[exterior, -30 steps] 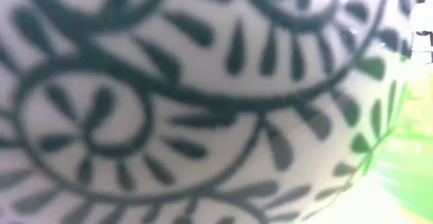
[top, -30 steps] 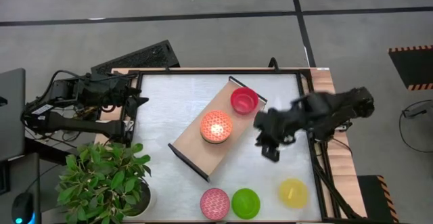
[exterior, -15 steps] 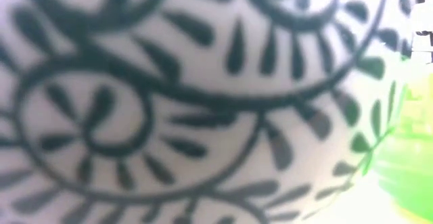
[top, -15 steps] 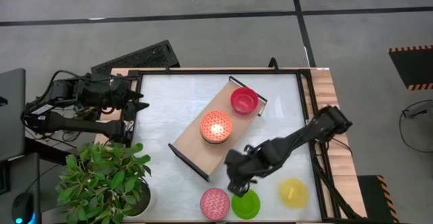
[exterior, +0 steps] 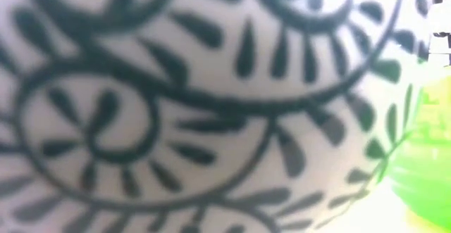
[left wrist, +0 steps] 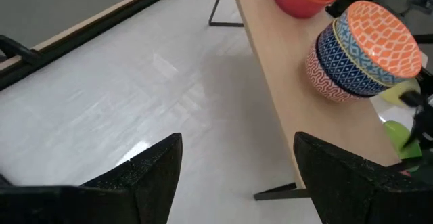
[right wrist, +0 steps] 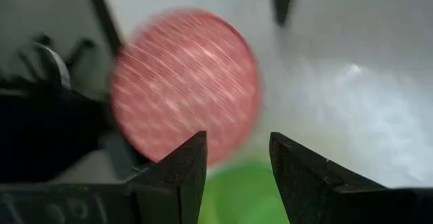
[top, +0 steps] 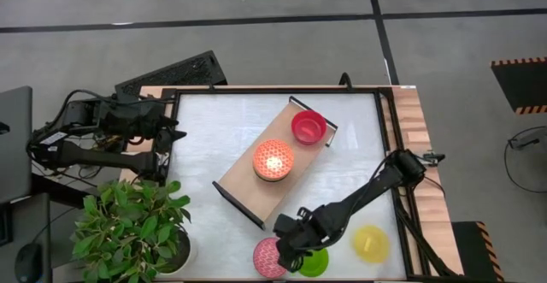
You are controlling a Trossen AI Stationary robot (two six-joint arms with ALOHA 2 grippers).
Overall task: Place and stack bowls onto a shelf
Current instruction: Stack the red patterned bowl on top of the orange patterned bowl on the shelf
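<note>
The light-wood shelf [top: 248, 183] lies slantwise mid-table. On it stand a red bowl [top: 308, 126] and a stack of lattice bowls [top: 273, 160], orange on top [left wrist: 369, 31]. A pink lattice bowl [top: 267, 259], a green bowl [top: 315, 263] and a yellow bowl [top: 370, 243] sit on the table by its near edge. My right gripper [top: 286, 238] hovers open over the pink and green bowls; its wrist view shows the pink bowl [right wrist: 183, 82] ahead of the fingers and the green bowl [right wrist: 243, 190] below them. My left gripper [top: 178, 132] waits open at the table's left edge.
A potted plant [top: 128, 223] stands at the near left corner; its patterned pot [exterior: 176, 106] fills the low view. A black panel [top: 171, 73] lies beyond the far left corner. The black table frame [top: 389, 120] runs along the edges. Bare white tabletop [top: 222, 120] lies left of the shelf.
My right arm has swung from beside the shelf's right side toward the near edge and to the left, stretching out low until its open gripper stands over the pink and green bowls. No bowl has moved.
</note>
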